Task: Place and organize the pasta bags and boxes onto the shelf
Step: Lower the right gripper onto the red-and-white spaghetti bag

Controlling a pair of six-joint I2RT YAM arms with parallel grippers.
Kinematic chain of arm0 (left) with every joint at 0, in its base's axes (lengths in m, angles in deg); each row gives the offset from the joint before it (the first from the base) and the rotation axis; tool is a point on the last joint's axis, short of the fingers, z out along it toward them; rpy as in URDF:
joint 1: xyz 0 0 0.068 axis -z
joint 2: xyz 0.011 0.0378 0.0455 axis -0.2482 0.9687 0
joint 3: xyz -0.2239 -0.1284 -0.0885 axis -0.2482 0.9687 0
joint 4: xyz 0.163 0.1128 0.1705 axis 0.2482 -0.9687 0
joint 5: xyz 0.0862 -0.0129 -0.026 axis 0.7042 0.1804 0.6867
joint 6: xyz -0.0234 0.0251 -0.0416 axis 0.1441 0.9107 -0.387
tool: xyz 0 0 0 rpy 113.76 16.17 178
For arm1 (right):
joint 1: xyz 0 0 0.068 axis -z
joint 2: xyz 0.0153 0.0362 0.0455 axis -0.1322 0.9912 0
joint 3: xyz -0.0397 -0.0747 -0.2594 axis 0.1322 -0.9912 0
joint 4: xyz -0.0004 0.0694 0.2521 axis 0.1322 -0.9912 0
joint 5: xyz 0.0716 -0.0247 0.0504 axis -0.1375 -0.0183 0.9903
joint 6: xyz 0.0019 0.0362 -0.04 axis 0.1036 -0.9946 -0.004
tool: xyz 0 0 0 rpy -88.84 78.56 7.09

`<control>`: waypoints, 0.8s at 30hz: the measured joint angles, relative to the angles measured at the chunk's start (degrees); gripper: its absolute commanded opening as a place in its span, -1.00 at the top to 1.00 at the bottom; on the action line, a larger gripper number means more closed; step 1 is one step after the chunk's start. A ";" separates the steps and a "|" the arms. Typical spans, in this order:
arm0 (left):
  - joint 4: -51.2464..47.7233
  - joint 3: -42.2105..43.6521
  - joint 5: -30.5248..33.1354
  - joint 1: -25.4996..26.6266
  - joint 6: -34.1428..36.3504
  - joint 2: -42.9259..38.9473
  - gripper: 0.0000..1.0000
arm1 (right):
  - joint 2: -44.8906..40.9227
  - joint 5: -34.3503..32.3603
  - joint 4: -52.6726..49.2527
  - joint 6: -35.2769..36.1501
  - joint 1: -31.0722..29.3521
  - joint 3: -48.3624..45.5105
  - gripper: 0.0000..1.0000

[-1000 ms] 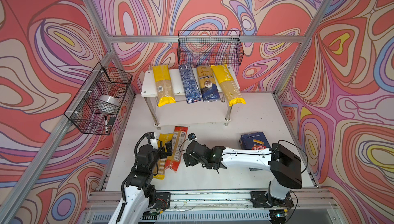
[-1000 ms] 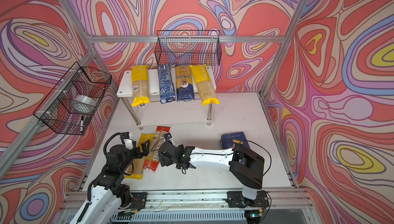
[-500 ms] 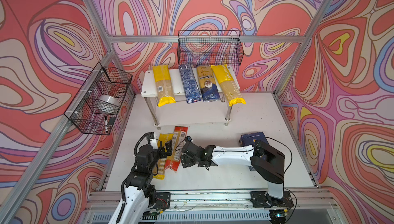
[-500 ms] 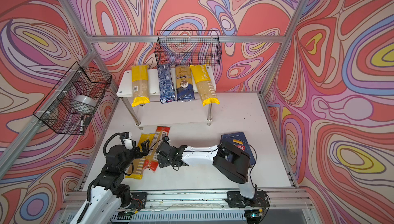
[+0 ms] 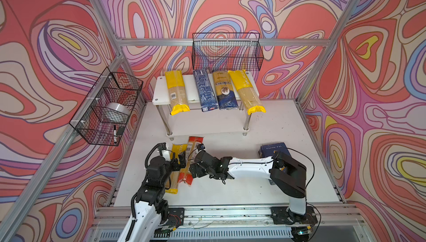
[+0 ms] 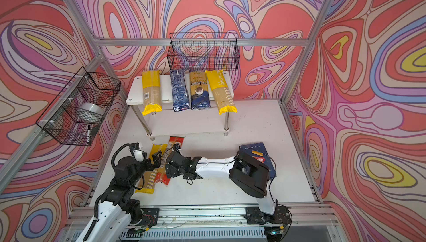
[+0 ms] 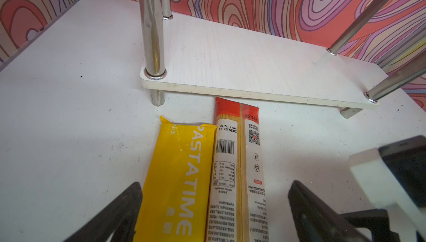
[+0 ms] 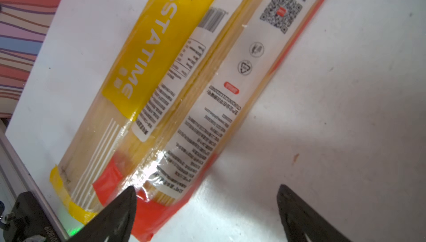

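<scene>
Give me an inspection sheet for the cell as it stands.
surface: white table, dark specks.
job's things: shelf top tier carries yellow packet, narrow blue box, ankara bag, second yellow packet; PASTATIME packet and red-ended packet lie touching on the table; rigatoni box partly behind right arm.
clutter: nothing seen.
grippers: left gripper and right gripper both open, over the two table packets.
cables: left-arm loop, right-arm cable, both off the table.
surroundings: wire basket above the shelf; side basket holds tape roll and marker.

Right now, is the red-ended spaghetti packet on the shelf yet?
No, the red-ended packet lies flat on the table beside a yellow packet, just in front of the shelf and its lower tier.
</scene>
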 measured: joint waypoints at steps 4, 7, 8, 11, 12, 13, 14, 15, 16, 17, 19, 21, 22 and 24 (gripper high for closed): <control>0.00 0.00 0.00 0.00 0.00 -0.02 -1.00 | 2.58 0.02 1.66 -0.26 0.00 2.95 -0.97; -0.02 0.00 0.44 -0.20 0.00 -0.28 -1.00 | 4.85 -0.04 1.84 -0.48 0.02 5.18 -0.97; -0.02 0.00 0.44 -0.24 -0.02 -0.39 -1.00 | 5.38 -0.09 1.79 -0.70 0.02 5.64 -0.97; -0.04 -0.02 0.44 -0.24 -0.02 -0.70 -1.00 | 6.84 -0.61 0.98 -1.22 0.02 6.99 -0.97; -0.04 0.00 0.44 -0.24 -0.02 -0.79 -1.00 | 7.41 -0.87 0.42 -1.31 0.00 7.63 -0.97; -0.04 -0.02 0.46 -0.24 -0.02 -0.96 -1.00 | 8.04 -1.18 -0.17 -1.51 -0.04 8.33 -0.97; -0.09 -0.02 0.55 -0.24 -0.02 -1.14 -1.00 | 8.63 -1.40 -0.68 -1.73 -0.04 8.92 -0.97; -0.09 -0.02 0.72 -0.22 -0.04 -1.29 -1.00 | 9.05 -1.57 -1.20 -1.90 -0.04 9.33 -0.97; -0.20 0.00 1.16 -0.24 -0.13 -1.57 -1.00 | 9.44 -1.73 -1.77 -2.19 -0.04 9.66 -0.97; -0.46 -0.02 1.77 -0.22 -0.28 -1.97 -1.00 | 9.77 -1.79 -2.51 -2.51 -0.04 9.97 -0.97; -0.96 -0.02 3.15 -0.24 -0.46 -2.82 -1.00 | 10.16 -2.01 -3.82 -3.02 -0.04 10.84 -0.97; -1.49 0.00 4.50 -0.24 -0.48 -3.63 -1.00 | 10.78 -2.08 -6.12 -3.28 -0.02 12.44 -0.97; -1.75 0.00 4.96 -0.24 -0.48 -3.96 -1.00 | 11.39 -1.90 -8.04 -3.41 0.02 14.05 -0.97; -1.95 -0.02 5.44 -0.26 -0.46 -4.35 -1.00 | 12.83 -1.53 -11.72 -3.39 0.09 17.35 -0.97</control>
